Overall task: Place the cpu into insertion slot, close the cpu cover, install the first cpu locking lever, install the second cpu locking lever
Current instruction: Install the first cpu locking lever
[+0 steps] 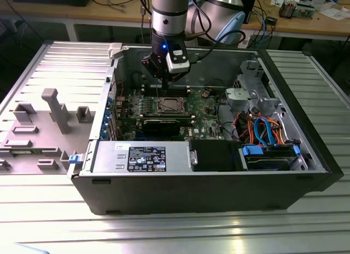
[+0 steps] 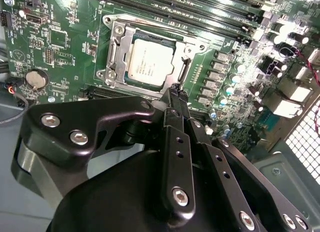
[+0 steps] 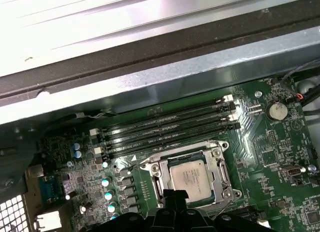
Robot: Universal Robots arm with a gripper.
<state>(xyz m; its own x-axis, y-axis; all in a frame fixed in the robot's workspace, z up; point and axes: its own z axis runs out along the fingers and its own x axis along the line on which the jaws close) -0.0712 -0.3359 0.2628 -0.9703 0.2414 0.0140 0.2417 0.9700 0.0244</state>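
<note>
Cpu (image 2: 150, 62) sat in insertion slot (image 2: 111, 74), cpu cover (image 2: 121, 49) apparently down. Gripper (image 2: 173, 94) hovered just beside it, fingers pinched together, empty. Lever step likely wanted a steady sideways push.

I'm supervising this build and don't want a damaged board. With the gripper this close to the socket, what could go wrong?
The gripper hangs over the edge of the cpu cover; a slip could scratch the cpu showing through its window. Drifting sideways, it might knock the small components beside that cover.
</note>
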